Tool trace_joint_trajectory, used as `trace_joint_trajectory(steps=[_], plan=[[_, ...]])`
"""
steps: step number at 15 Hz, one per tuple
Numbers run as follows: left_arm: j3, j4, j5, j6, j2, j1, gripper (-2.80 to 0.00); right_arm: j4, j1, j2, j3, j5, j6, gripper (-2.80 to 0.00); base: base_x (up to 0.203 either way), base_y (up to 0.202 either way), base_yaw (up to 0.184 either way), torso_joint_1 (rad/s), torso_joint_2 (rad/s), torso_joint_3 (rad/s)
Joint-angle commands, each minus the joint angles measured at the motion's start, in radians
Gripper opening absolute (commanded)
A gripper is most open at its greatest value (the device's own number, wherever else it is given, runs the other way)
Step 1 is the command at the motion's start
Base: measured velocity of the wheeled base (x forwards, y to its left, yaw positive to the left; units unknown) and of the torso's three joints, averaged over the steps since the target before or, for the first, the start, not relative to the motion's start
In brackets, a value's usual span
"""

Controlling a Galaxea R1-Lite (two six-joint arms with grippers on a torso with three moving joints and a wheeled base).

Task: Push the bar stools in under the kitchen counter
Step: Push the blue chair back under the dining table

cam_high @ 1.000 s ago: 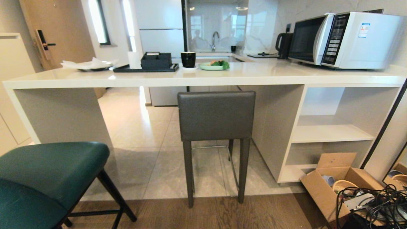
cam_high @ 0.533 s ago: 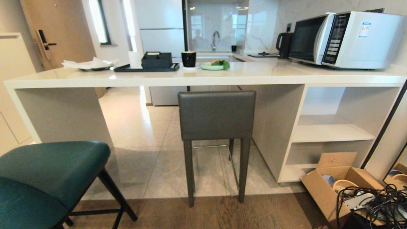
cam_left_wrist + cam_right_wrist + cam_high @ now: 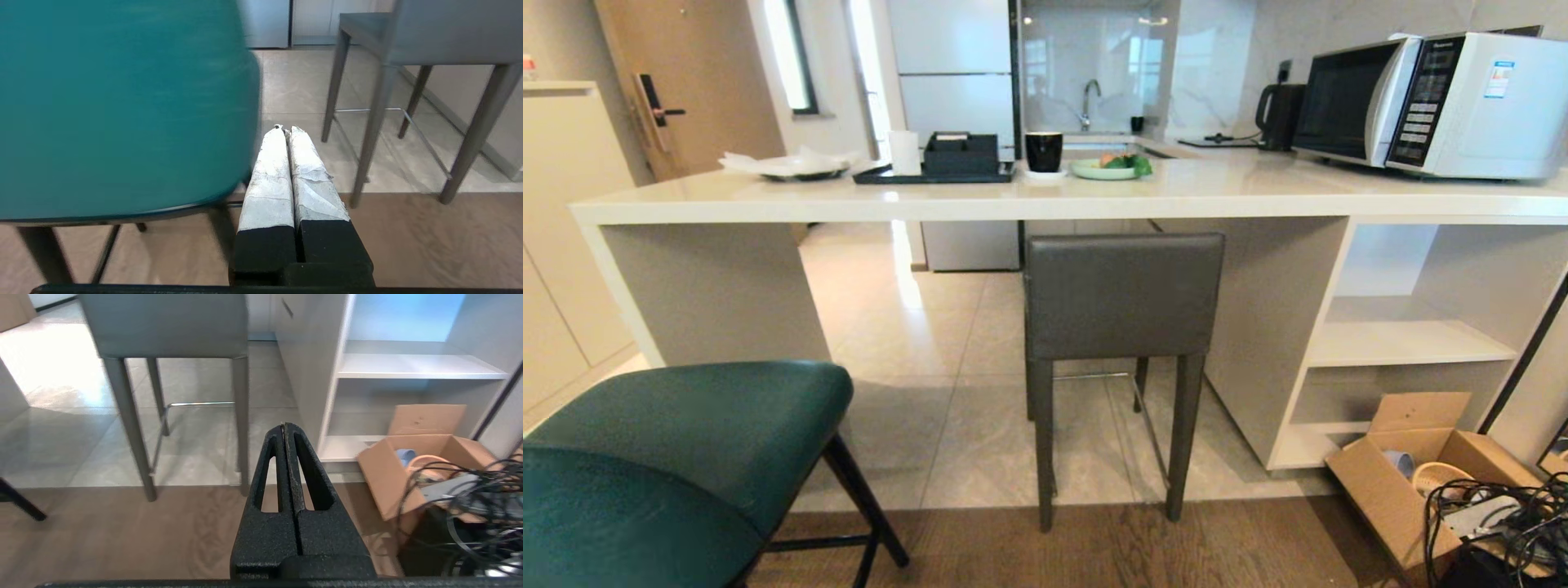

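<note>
Neither of my arms shows in the head view; I only see them through the wrist cameras. My left hand point(image 3: 287, 130) has its two white-wrapped fingers point(image 3: 269, 179) pressed flat against each other, with no gap and nothing between them. It points level and forward, close beside the edge of the teal stool point(image 3: 118, 106), not touching it as far as I can tell. My right hand point(image 3: 284, 425) is the same: its black fingers point(image 3: 267, 473) meet along their whole length, empty, aimed forward. Taking the teal stool as my mark, the right hand sits well off to that stool's right.
</note>
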Motion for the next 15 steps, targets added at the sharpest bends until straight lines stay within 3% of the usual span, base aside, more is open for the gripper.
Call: trace_joint_trajectory(steps=[1,15], plan=[[0.000,0.000,0.000,0.000,0.000,0.000,-2.80,0.000,0.000,0.001,0.000,0.000,0.000,-2.80,0.000,0.197,0.000,-0.002,0.00,0.005],[0.000,0.000,0.000,0.000,0.000,0.000,-2.80,0.000,0.000,0.001,0.000,-0.002,0.015,-2.80,0.000,0.198,-0.002,0.002,0.00,0.002]])
